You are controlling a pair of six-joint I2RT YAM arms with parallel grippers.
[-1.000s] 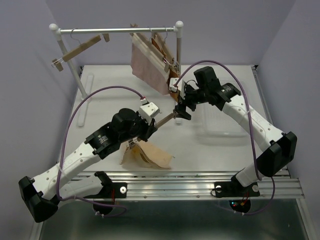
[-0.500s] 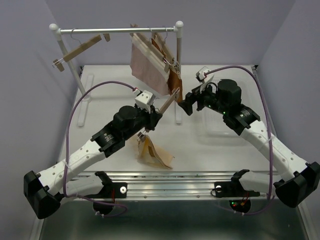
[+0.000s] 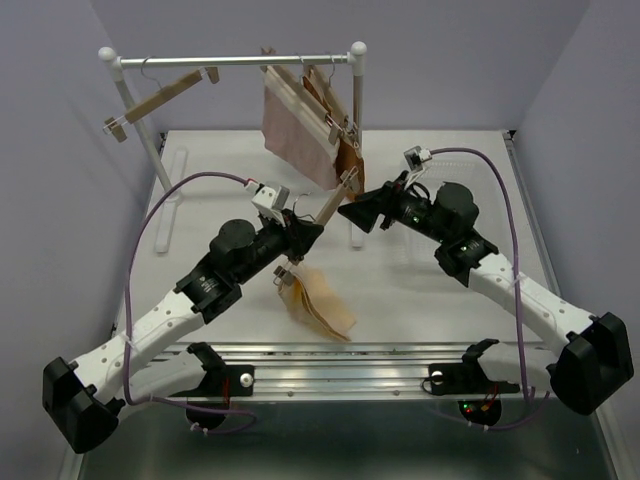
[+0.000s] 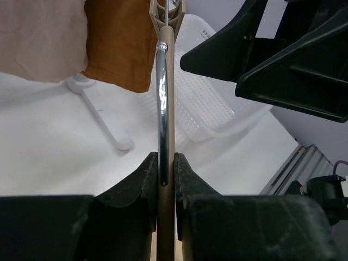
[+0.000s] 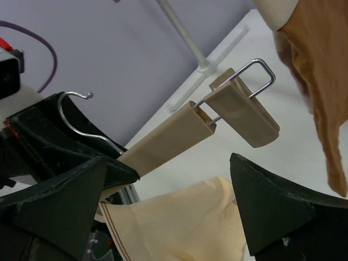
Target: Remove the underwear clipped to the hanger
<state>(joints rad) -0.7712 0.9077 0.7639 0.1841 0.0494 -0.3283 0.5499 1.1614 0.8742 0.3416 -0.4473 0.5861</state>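
Midway over the white surface (image 3: 220, 175), the left hand (image 3: 302, 237) is clamped on the bar of a pale wooden clip hanger with a metal hook (image 3: 328, 205), while the right hand (image 3: 352, 212) gapes wide open just beside the hanger's raised end.
A pale cream fabric brief (image 3: 318, 305) droops from the hanger below the left hand, its lower folds toward the middle of the surface's near edge. The wooden clip (image 5: 239, 111) at the raised end holds nothing and sits just beyond the right hand's spread fingertips (image 5: 272, 209). A dusty pink brief (image 3: 295, 135) and a rust brown brief (image 3: 348, 155) hang side by side from hangers on the white rail rack (image 3: 235, 61) at the far edge. A white lattice basket (image 4: 209, 103) stands toward the right edge.
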